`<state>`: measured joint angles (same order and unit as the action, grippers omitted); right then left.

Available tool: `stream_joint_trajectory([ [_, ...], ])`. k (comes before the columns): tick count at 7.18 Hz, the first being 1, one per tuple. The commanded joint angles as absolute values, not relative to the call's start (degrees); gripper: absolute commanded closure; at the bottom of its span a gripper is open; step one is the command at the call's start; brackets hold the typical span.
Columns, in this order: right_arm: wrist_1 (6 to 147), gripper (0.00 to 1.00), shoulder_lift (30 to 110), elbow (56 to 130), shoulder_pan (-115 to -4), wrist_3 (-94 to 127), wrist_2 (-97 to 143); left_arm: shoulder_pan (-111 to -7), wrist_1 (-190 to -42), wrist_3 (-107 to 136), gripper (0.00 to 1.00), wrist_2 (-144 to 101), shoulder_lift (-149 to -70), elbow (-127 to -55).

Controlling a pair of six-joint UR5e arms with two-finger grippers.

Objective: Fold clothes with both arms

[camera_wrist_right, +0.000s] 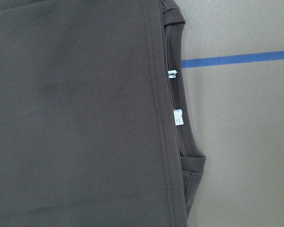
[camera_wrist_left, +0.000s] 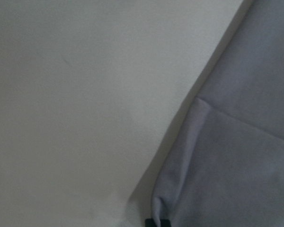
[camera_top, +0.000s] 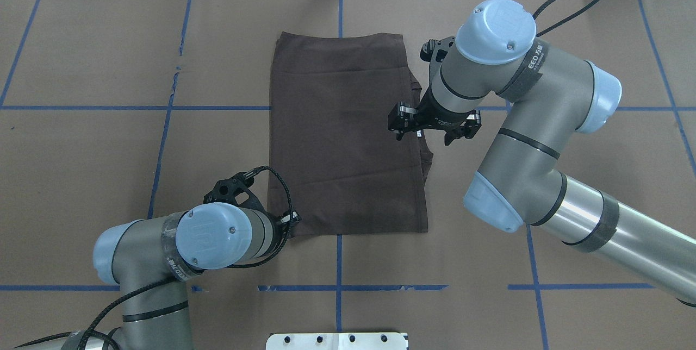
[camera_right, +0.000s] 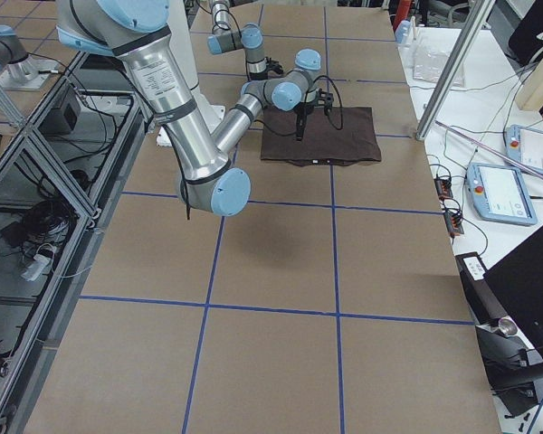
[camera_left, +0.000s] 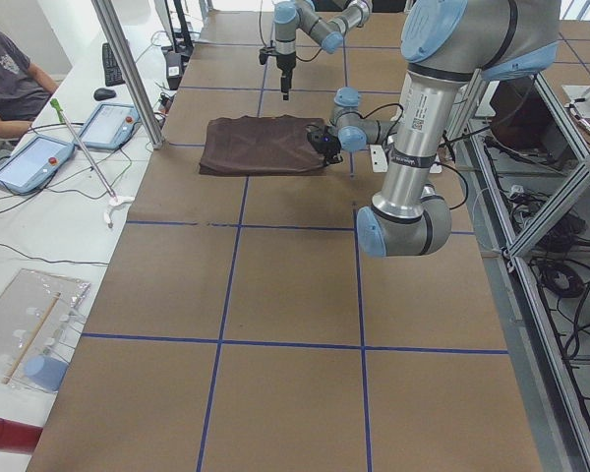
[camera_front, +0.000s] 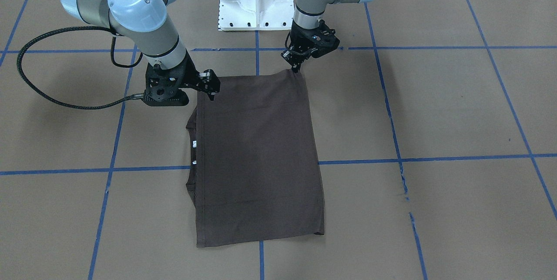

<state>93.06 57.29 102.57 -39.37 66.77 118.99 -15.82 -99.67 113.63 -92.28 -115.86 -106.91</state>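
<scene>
The left pincer (camera_front: 297,69) is pressed together on the near corner of the shirt (camera_front: 256,158), a smooth dark brown cotton rectangle lying flat on the tan desk (camera_front: 457,110). Farther out, the right pincer (camera_front: 212,91) hangs above the collar (camera_wrist_right: 177,118) side; it is spread wide.

1. Right arm (camera_top: 522,138), black band (camera_top: 535,62) round the tube by the joint cap: white print. We read "EED", then one or two characters we cannot make out.
2. Left arm (camera_left: 418,147), silver tube: a sticker (camera_left: 414,126) with a square code and a line of small print, too small to read.
3. T-shirt (camera_wrist_right: 75,113), two white neck labels (camera_wrist_right: 178,117): print unreadable.
</scene>
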Motion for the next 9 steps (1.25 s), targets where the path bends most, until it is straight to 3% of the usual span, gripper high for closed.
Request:
stream_joint_trajectory([
  [1,91.7,0.00,60.4,104.7,-38.3,71.2,118.8,-15.8,-99.7,113.2,1.00,-92.4,-115.8,-107.8],
  [5,80.5,0.00,64.5,105.8,-26.3,100.8,106.5,-15.9,-99.8,112.9,1.00,-92.6,-115.7,-107.8],
  [9,81.2,0.00,67.2,104.2,-21.2,105.6,100.7,-15.8,-99.8,112.9,1.00,-93.0,-115.8,-107.8],
])
